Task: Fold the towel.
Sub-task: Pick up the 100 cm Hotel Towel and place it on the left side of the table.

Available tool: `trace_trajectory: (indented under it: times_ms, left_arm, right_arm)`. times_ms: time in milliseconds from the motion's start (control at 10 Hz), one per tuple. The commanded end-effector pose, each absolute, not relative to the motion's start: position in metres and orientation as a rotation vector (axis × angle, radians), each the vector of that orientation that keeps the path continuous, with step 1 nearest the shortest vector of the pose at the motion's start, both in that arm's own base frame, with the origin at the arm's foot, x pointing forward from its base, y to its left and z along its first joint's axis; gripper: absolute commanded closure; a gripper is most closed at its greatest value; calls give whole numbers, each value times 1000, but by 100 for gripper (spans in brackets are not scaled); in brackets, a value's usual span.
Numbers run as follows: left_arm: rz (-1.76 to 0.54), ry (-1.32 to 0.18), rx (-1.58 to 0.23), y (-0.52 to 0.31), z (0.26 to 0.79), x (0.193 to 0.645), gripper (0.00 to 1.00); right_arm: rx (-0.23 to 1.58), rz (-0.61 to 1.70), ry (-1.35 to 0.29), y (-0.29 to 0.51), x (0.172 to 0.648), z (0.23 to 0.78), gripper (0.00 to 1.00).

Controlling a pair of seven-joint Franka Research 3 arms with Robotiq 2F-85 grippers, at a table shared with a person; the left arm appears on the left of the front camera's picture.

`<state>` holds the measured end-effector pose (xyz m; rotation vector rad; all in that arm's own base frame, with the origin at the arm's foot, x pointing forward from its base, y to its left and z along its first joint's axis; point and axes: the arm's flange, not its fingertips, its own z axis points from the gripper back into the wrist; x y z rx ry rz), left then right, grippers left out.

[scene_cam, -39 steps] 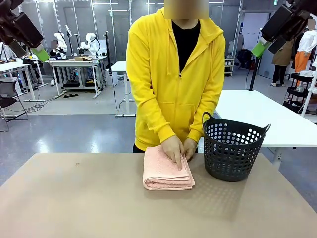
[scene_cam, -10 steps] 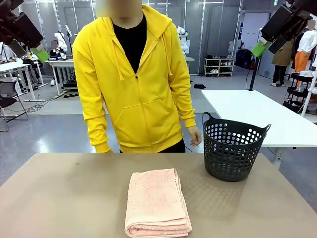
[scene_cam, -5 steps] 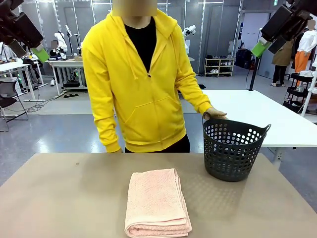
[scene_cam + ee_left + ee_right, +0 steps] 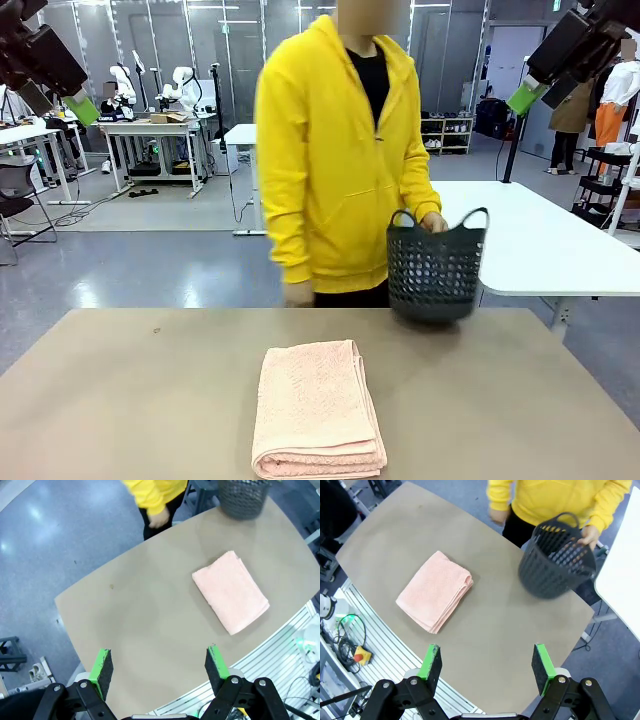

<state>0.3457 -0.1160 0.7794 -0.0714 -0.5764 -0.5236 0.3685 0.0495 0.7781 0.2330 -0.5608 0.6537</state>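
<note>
Beside your folded towel [image 4: 318, 408], the person's hand [image 4: 432, 222] held the black basket [image 4: 434, 268] off the surface [image 4: 130, 400]; both sets of fingers [image 4: 157, 666] [image 4: 486, 666] stood released.

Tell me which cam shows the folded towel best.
Right wrist view: the whole towel from above, its stacked edges visible, nothing over it. Left wrist view shows it whole but smaller. Front view has it low and foreshortened, near the bottom edge.

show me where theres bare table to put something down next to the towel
The table is bare on both sides of the folded towel, from it out to the left and right edges, and between the towel and the far edge. The far right is busiest: a person's hand is holding the black basket up there.
</note>
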Motion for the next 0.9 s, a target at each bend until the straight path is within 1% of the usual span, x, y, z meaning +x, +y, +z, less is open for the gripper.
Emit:
trace_trajectory:
  times_ms: [0, 500, 600, 800]
  left_arm:
    - [-539, -563, -74, -115, 784, 345, 6]
    - [-524, -576, -71, -116, 779, 346, 6]
    - [-517, -568, -99, -120, 759, 350, 6]
    - [-492, -546, -254, -129, 696, 351, 6]
  right_arm:
    - [234, 648, -550, 48, 368, 781, 9]
    - [234, 648, -550, 48, 368, 781, 9]
    - [234, 648, -550, 48, 368, 781, 9]
    - [234, 648, -550, 48, 368, 781, 9]
